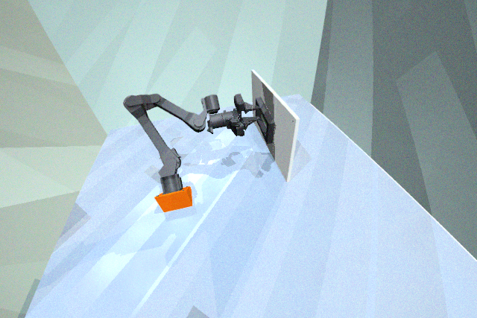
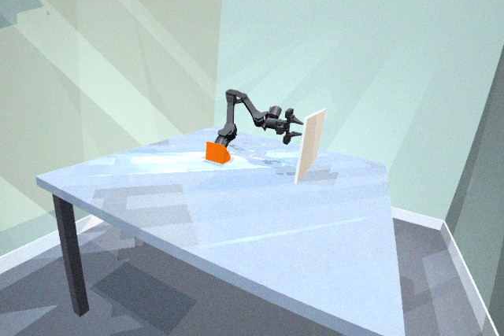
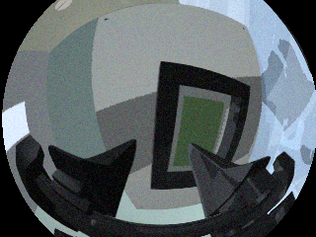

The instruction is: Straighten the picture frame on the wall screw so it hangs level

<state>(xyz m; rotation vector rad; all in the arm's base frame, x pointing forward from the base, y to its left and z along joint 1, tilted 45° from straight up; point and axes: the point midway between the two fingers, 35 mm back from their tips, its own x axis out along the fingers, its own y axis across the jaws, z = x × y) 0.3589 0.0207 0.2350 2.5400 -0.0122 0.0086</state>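
Jaws open, nothing gripped, by pic frame; I see green pic w/ grey border inside black surround.

Pale green and beige walls are meeting behind a light blue table, with a darker grey-green wall standing off to the right. Broad slanting bands of light and shade are crossing everything. A dark table leg is reaching down over a grey floor, apparently patched with shadow, and white skirting is running along the walls.
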